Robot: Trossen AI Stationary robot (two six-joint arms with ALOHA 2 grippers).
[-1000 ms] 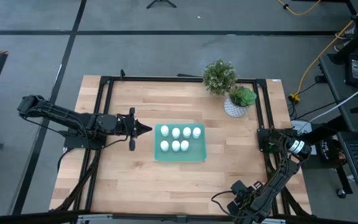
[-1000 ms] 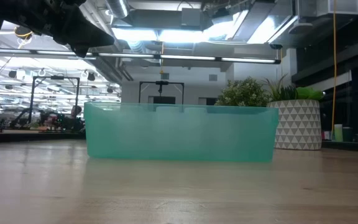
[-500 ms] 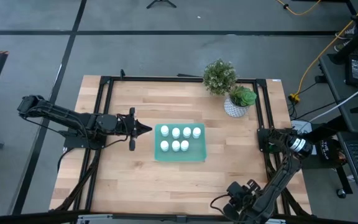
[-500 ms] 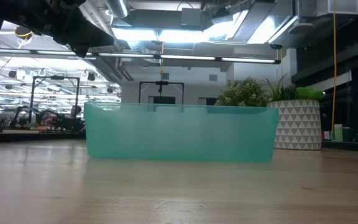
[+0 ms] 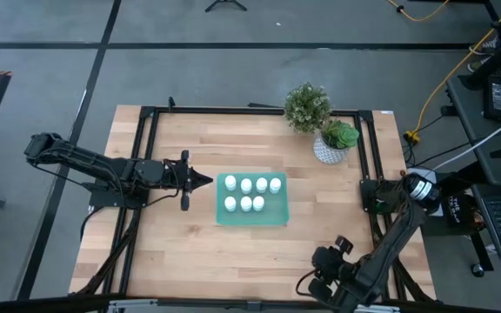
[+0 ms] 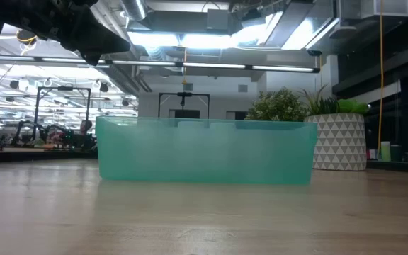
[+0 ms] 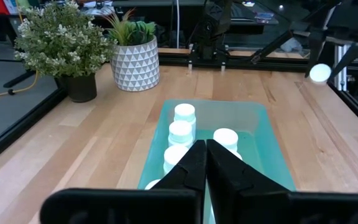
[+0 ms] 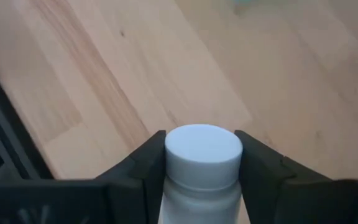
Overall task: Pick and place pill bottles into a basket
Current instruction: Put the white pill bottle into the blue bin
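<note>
The teal basket (image 5: 252,198) sits mid-table with several white pill bottles (image 5: 247,185) standing in it in two rows; it also shows in the left wrist view (image 7: 272,155) and the low view (image 6: 204,151). My left gripper (image 5: 207,180) hovers shut just left of the basket, pointing at it. My right gripper (image 5: 318,280) is at the table's near right corner, shut on one more pill bottle (image 8: 202,168). My right gripper pinches the pill bottle between its two fingers (image 8: 145,165), which sit on opposite sides of the cap and neck (image 8: 204,177). The fingers come slanting down from above. The bottle is lifted clear, with bare tabletop behind it.
A small bushy plant in a dark pot (image 5: 307,107) and a white patterned pot with a green plant (image 5: 333,143) stand at the far right. A black frame (image 5: 146,156) runs along the table's left, far and right sides. Bare wood lies between my right gripper and the basket.
My right gripper has risen at the near right corner and its wrist has rolled and tipped, drifting slightly toward the table's left. The basket and its bottles have stayed put.
</note>
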